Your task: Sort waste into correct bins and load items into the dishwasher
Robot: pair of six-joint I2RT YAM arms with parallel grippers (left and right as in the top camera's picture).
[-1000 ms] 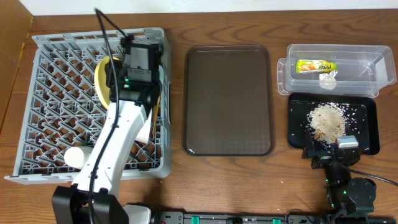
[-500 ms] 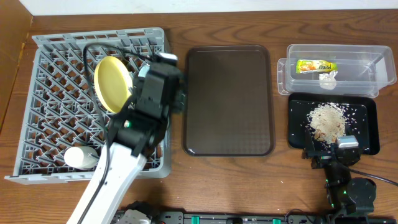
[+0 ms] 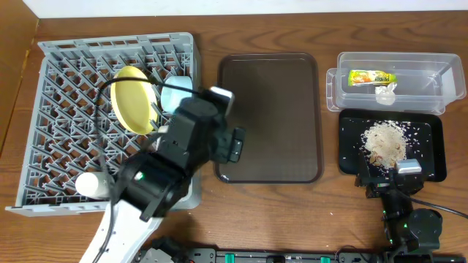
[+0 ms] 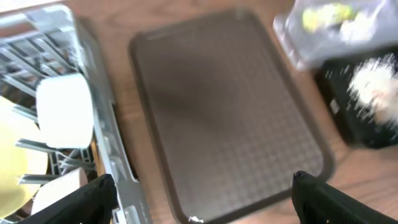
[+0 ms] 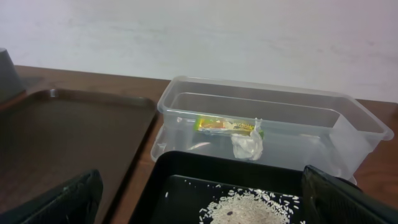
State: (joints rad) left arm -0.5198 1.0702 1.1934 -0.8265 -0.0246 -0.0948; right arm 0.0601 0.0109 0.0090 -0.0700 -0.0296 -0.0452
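The dark brown serving tray (image 3: 274, 109) is the widest flat stretch, lying between the grey dish rack (image 3: 58, 47) and the two bins, with strips of wooden table (image 3: 292, 212) round its rim. At the right, the clear tub (image 3: 431, 73) holds the snack wrapper (image 3: 371, 77) and the tissue (image 3: 386, 92). Just beside it, the black tray (image 3: 431, 146) carries the rice scraps (image 3: 385, 141). In the rack the yellow plate (image 3: 133, 98) stands on edge beside the light-blue bowl (image 3: 175, 93), and the white cup (image 3: 91, 184) lies near the front. The left gripper (image 4: 204, 180) hangs over the serving tray's rack-side edge, spread wide (holding nothing). The right gripper (image 5: 202, 177) sits low before the black tray, equally wide and empty.
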